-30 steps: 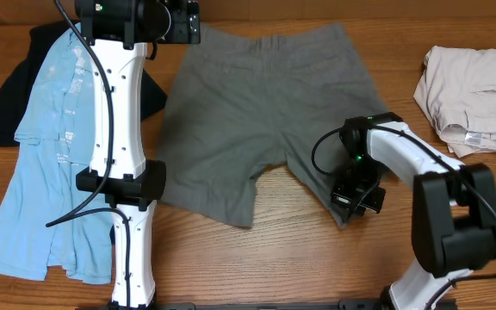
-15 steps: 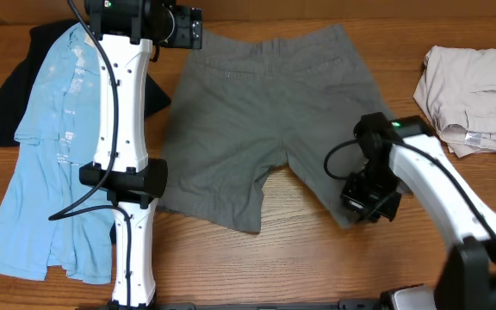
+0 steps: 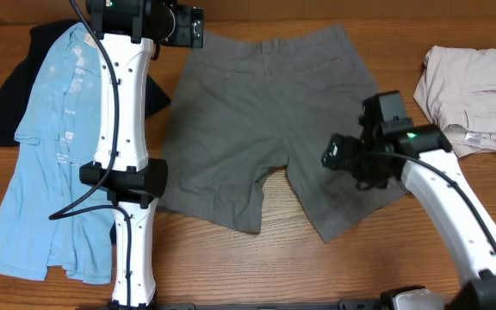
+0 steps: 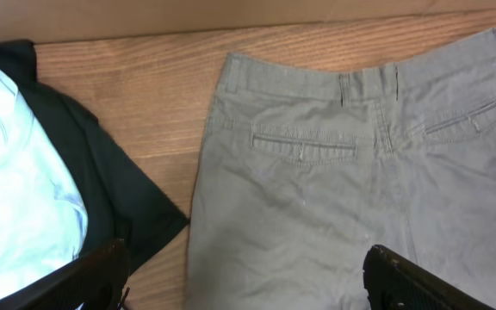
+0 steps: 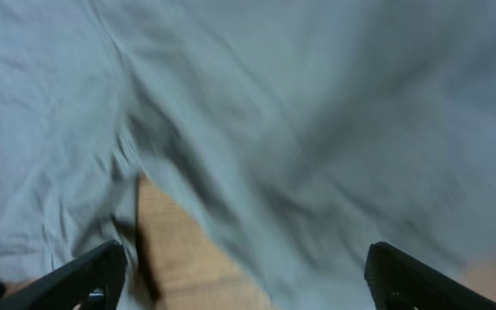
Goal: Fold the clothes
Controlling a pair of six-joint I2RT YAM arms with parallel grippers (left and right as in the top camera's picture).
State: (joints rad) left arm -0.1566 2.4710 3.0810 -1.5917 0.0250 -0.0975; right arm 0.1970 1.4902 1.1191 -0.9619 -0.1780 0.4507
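Note:
Grey-olive shorts lie spread flat mid-table, waistband at the far edge, legs toward me. My left gripper hovers open above the waistband's left corner; in the left wrist view the waistband and back pockets of the shorts lie beneath the open left gripper, nothing between its fingers. My right gripper hangs open over the shorts' right leg. In the blurred right wrist view, the right gripper is open and empty above the shorts' fabric and the bare wood between the legs.
A light blue shirt lies over a black shirt at the left of the table. A crumpled beige garment sits at the far right. The left arm's white links stand along the shorts' left side.
My right gripper opened and let go of the right leg's hem, then lifted and moved toward the far side. The leg now lies flat. The left arm hardly moved.

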